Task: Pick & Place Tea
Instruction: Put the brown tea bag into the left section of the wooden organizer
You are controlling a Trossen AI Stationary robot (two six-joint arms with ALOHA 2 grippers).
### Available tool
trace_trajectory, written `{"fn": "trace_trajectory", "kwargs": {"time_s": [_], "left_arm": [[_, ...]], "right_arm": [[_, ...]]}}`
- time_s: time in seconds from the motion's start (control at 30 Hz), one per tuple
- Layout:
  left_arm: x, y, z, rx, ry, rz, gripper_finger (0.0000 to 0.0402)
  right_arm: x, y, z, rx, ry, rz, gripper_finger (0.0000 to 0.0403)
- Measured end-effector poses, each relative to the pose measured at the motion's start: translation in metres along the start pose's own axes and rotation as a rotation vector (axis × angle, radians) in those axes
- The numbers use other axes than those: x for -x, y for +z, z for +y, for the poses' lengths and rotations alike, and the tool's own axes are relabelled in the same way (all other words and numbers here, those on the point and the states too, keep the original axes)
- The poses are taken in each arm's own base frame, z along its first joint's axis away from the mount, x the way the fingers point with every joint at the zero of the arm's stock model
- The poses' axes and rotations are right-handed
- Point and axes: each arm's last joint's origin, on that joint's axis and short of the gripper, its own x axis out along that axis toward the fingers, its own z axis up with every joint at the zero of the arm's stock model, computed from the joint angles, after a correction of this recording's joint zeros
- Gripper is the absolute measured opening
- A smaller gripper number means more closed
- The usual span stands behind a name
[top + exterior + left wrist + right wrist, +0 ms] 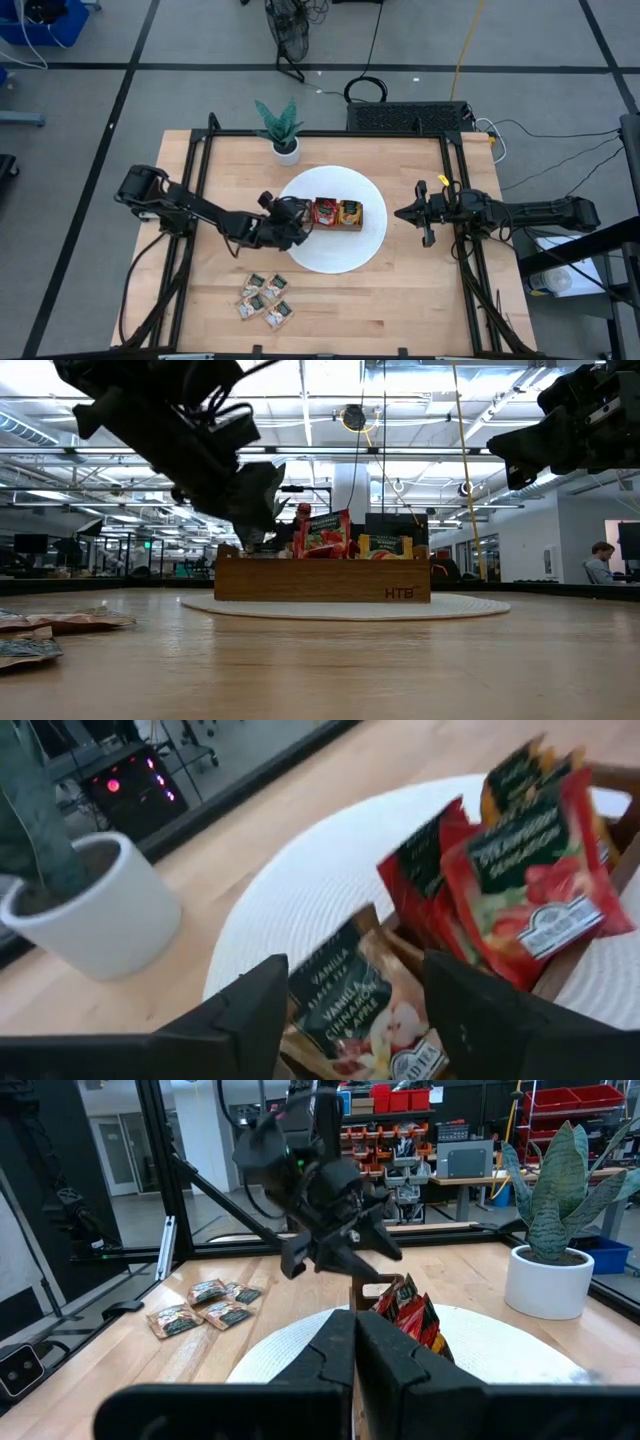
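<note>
Left wrist view: left gripper [350,1020] over tray's [357,211] end compartment nearest it, fingers [250,1010] spread wide either side of beige vanilla sachet [355,1005]; contact with pads not clear. Sachet tilted in slot, long axis leaning, label facing camera. Red sachets [520,870] upright next slot, orange-yellow sachets [350,212] beyond. Best: lift straight up, avoid snagging sachet or red neighbours. Remaining beige sachets [265,298] lie flat on surface [400,290]. Right gripper [421,212] waits beside mat [340,255], fingers closed, empty.

Your left gripper [250,495] hung over the wooden tray's [322,580] end, red sachets [325,535] and orange-yellow sachets [385,546] stood upright inside it, white mat [470,606] beneath, beige sachets [55,623] lay well apart.
</note>
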Motion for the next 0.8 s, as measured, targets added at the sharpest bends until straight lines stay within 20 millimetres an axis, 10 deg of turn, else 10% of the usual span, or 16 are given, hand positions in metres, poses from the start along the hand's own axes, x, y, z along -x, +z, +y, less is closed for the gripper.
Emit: {"fn": "trace_trajectory", "kwargs": {"time_s": [0.33, 0.57, 0.8], "left_arm": [[0.026, 0.048, 0.027, -0.005, -0.22, 0.018, 0.0221], [0.008, 0.063, 0.039, -0.081, -0.356, 0.326, 0.0034], [-0.016, 0.057, 0.018, -0.169, -0.478, 0.437, 0.0004]], "right_arm": [[0.0, 0.0, 0.0, 0.0, 0.0, 0.0, 0.0004], [0.0, 0.0, 0.0, 0.0, 0.0, 0.002, 0.0004], [0.0, 0.0, 0.0, 0.0, 0.0, 0.001, 0.0004]]}}
